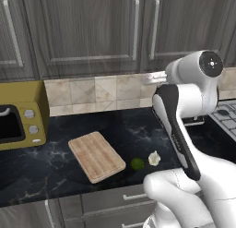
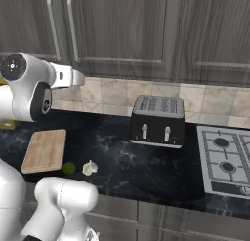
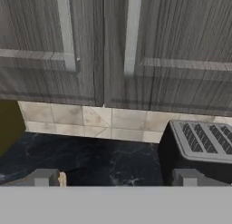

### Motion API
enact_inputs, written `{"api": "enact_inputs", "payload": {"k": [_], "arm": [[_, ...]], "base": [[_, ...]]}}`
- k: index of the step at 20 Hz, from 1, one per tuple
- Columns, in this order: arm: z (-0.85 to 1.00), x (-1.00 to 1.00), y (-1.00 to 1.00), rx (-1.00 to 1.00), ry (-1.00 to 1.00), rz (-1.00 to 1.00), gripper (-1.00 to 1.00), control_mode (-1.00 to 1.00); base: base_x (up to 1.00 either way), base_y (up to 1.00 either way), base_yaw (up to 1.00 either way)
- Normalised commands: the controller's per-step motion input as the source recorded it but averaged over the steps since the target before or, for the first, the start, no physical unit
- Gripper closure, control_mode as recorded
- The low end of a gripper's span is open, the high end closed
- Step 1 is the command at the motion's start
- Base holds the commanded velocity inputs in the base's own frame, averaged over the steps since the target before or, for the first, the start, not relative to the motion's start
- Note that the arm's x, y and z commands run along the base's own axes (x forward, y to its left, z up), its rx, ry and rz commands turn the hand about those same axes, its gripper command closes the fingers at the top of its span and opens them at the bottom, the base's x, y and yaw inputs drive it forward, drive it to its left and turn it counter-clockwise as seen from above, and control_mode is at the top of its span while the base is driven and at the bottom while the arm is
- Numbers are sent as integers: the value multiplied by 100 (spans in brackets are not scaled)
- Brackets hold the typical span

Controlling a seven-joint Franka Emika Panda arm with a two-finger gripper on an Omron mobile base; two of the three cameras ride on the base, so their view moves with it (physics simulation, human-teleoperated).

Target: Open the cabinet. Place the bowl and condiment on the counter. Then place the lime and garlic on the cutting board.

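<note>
The cabinet (image 1: 92, 28) has both dark grey doors shut, and its two silver bar handles (image 3: 131, 32) stand apart on either side of the centre seam in the hand view. My gripper (image 3: 118, 177) hangs open and empty in front of those doors, a little below the handles, its fingertips (image 3: 45, 177) wide apart. On the black counter (image 1: 55, 167) lies the cutting board (image 1: 97, 155), bare. The lime (image 1: 137, 164) and the garlic (image 1: 154, 158) sit side by side on the counter just right of the board, near the front edge. The bowl and the condiment are hidden.
A black toaster (image 2: 157, 120) stands against the tiled wall, right of the gripper. A yellow microwave (image 1: 20, 116) sits at the counter's left end and a grey stove (image 2: 227, 159) at the right. Grey drawers (image 1: 133, 197) run below the counter.
</note>
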Motion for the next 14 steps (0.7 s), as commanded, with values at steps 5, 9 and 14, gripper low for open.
{"api": "enact_inputs", "payload": {"k": [5,9,14], "arm": [[43,-17,37,0,-20,0,-100,-100],[30,-13,20,0,-18,0,-100,-100],[24,-8,10,0,-9,0,-100,-100]], "base": [[0,0,0],[0,0,0],[0,0,0]]}}
